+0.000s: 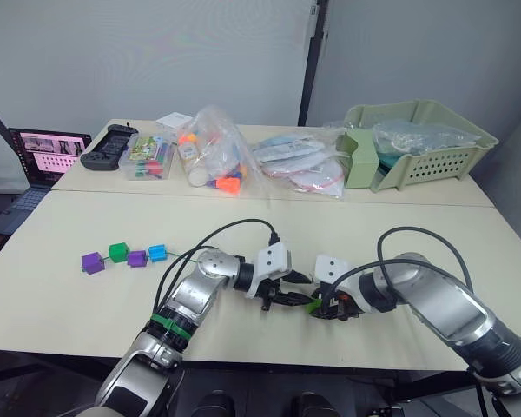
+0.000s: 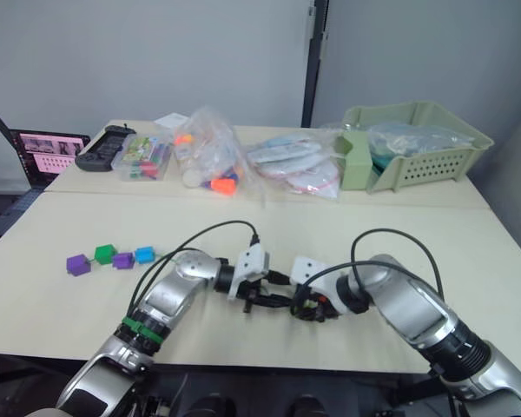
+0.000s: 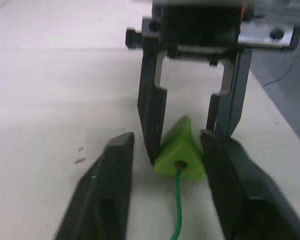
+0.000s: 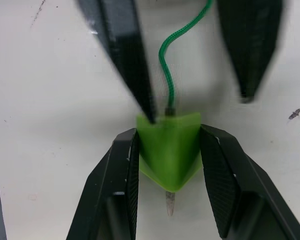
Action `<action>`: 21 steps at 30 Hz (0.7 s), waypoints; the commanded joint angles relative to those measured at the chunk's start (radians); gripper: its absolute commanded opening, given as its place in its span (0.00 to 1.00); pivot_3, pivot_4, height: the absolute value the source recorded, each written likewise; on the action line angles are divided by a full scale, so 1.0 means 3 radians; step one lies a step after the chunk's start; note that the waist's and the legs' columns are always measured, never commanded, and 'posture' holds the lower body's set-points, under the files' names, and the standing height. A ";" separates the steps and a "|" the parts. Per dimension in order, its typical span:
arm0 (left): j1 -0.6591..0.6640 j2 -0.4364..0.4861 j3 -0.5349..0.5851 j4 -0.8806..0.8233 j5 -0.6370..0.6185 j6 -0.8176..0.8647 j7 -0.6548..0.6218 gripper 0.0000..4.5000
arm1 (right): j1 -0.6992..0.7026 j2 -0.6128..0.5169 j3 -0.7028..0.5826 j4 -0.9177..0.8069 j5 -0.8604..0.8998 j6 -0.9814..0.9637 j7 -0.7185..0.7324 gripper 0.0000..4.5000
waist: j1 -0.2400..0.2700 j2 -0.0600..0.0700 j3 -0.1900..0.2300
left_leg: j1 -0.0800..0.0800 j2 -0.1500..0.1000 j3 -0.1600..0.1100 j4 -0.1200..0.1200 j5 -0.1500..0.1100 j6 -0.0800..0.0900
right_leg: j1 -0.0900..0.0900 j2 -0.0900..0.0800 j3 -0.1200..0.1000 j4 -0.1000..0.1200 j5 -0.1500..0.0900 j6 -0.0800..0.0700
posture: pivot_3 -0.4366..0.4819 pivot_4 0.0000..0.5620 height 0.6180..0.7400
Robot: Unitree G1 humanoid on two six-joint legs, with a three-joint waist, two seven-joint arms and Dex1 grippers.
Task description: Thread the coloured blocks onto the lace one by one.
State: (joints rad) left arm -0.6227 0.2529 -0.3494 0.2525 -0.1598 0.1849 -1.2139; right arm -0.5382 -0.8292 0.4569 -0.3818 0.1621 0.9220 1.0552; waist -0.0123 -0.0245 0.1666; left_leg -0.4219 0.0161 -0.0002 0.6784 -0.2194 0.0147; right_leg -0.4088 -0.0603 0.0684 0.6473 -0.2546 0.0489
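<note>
While the right gripper (image 4: 169, 150) pinches the light green block (image 4: 169, 145) between its fingers, the green lace (image 4: 166, 75) runs through it, greyish tip (image 4: 169, 203) poking out. Opposite, the left gripper (image 3: 162, 170) is partly open around it. Beyond: four threaded blocks (image 1: 123, 254), cream table (image 1: 269, 213), grey wall (image 1: 156, 52).

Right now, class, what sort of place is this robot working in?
Probably a lab or workroom: a plain table with a laptop beside it, bagged toys and a green basket at the back.
</note>
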 commanded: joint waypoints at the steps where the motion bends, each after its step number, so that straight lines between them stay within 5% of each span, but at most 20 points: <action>1: -0.0057 0.0090 0.0104 -0.0167 -0.0082 0.0027 -0.0027 0.75 | 0.0008 0.0010 -0.0001 -0.0040 0.0017 -0.0029 -0.0006 0.28 | 0.0000 0.0000 0.0000 | 0.0000 0.0000 0.0000 0.0000 0.0000 0.0000 | 0.0000 0.0000 0.0000 0.0000 0.0000 0.0000 | 0.48 0.27 0.97; 4: -0.0044 0.0212 0.0137 -0.0157 -0.0077 0.0011 -0.0072 0.99 | 0.0004 0.0016 0.0005 -0.0029 0.0014 -0.0039 -0.0008 0.28 | -0.0003 0.0000 0.0000 | 0.0001 0.0000 0.0000 -0.0001 0.0000 0.0000 | 0.0000 0.0000 0.0000 0.0000 0.0000 0.0000 | 0.48 0.27 0.97; 21: 0.0015 0.0341 -0.0026 0.0099 0.0161 -0.0454 -0.0098 1.00 | -0.0024 0.0034 0.0024 -0.0018 0.0008 -0.0046 0.0004 0.28 | -0.0001 0.0000 0.0000 | 0.0000 0.0000 0.0000 -0.0001 0.0000 0.0000 | 0.0000 0.0000 0.0000 0.0000 0.0000 0.0000 | 0.48 0.27 0.97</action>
State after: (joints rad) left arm -0.6159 0.3658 -0.3529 0.2818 -0.1171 0.0769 -1.2511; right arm -0.5383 -0.8249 0.4582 -0.3799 0.1613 0.9180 1.0563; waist -0.0127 -0.0245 0.1666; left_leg -0.4218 0.0161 -0.0002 0.6782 -0.2194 0.0147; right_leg -0.4090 -0.0602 0.0684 0.6473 -0.2546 0.0488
